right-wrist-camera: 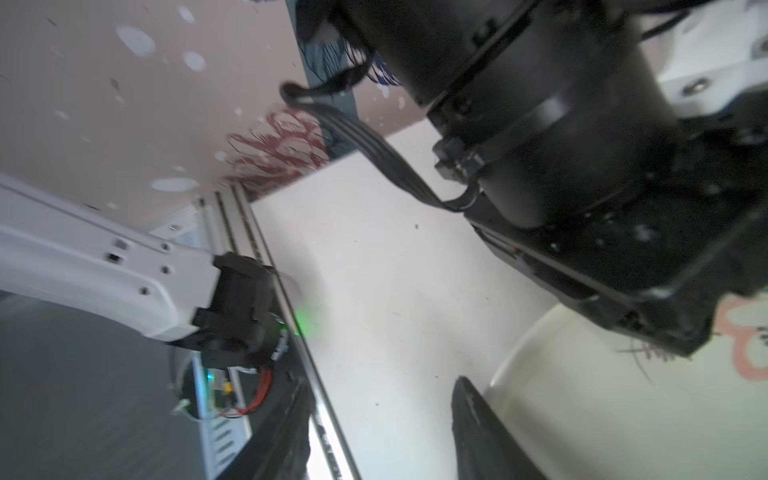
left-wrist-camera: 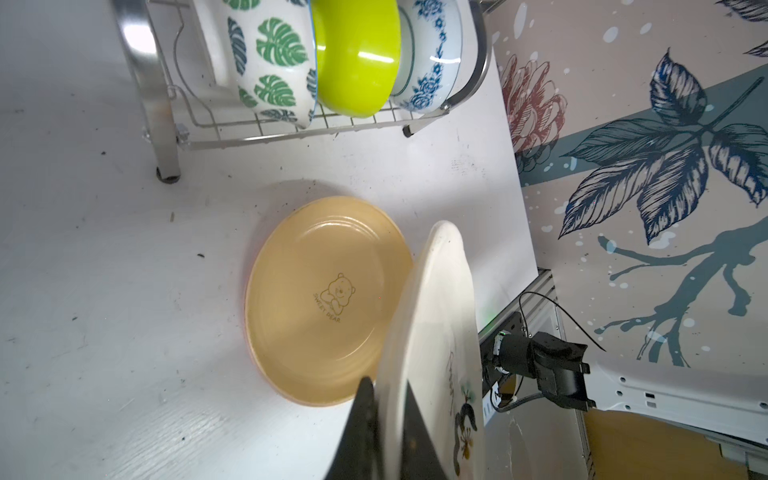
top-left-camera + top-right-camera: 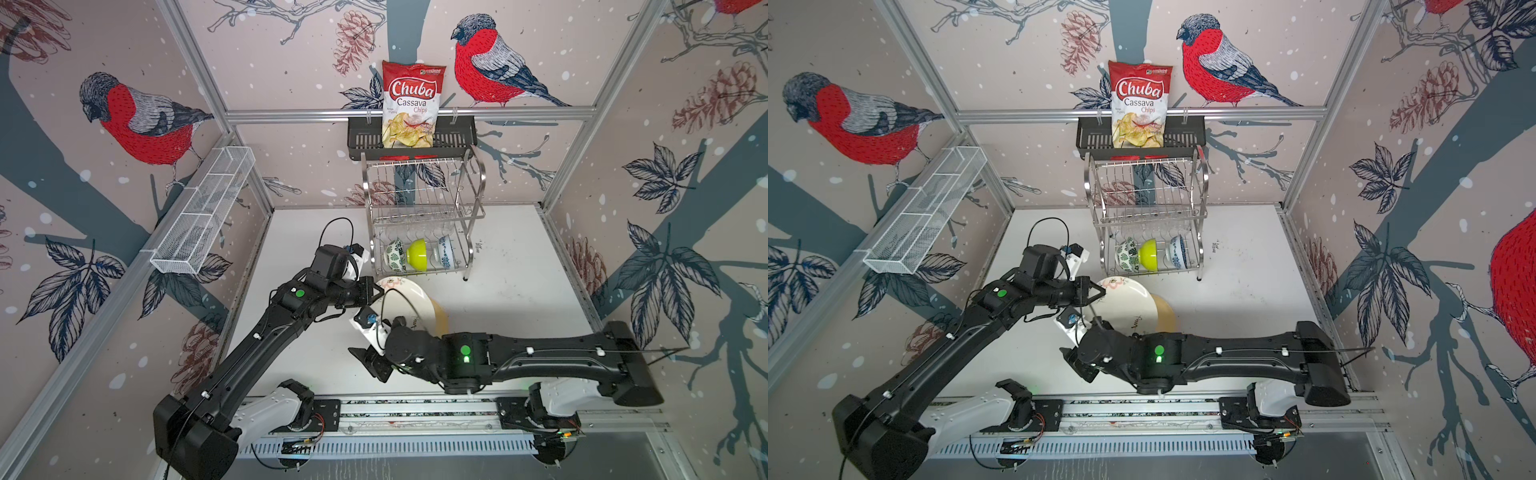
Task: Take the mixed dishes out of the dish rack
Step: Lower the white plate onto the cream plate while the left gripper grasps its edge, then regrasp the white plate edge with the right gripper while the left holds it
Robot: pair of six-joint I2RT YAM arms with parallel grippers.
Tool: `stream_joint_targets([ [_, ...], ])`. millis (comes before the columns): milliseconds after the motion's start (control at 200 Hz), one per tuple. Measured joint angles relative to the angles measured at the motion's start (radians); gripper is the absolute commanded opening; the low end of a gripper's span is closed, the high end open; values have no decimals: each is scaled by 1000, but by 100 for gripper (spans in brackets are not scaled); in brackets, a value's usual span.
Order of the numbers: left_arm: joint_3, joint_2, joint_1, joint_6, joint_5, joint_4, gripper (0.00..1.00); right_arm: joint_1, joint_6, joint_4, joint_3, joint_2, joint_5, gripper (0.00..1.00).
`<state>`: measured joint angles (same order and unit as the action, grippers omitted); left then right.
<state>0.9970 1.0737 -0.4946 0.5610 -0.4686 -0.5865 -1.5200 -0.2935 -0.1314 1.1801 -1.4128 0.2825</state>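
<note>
While the left gripper [image 2: 388, 399] pinches the cream plate [image 2: 440, 311] by its rim, fingers pressed on either face, the plate hangs tilted on edge over the yellow plate [image 2: 324, 291]. The yellow plate lies flat on the table [image 3: 519, 291], just in front of the rack [image 3: 478, 183].

Judgement: a rim pinch suits a dish drawn from an upright slot, and the tilt follows from that grip. The plate looks set to be lowered onto the yellow one as a stack.

In the right wrist view the right gripper [image 1: 382, 436] has its fingers spread, with bare table between them and the cream plate's edge beside 1 finger. It holds nothing. It is moving well above the table at the near side of the plate, perhaps to steady it or to stay clear; cannot tell which.

Rack contents: 3 bowls on edge in the lower tier, namely leaf bowl [image 3: 395, 255], lime bowl [image 3: 417, 254] and blue bowl [image 3: 444, 251]. The upper tier [image 3: 409, 216] shows only bare wires. No plate shows in the slots.

Risk: a tilted plate may slide off the yellow one on release.
</note>
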Motion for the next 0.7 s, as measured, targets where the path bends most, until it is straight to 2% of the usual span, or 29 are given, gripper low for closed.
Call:
stream_joint_targets([
  [125,-11,-13,0,1,-1,28,0,72,-78,111,-124,147,-67,58],
  [275,-23,-31,1,-1,-1,28,0,175,-197,185,-283,333,-92,57],
  [505,-44,-56,1,0,-3,52,0,346,-404,137,-468,570,-23,52],
  [700,-72,-66,2,9,-13,91,0,452,-547,85,-612,660,-45,48],
])
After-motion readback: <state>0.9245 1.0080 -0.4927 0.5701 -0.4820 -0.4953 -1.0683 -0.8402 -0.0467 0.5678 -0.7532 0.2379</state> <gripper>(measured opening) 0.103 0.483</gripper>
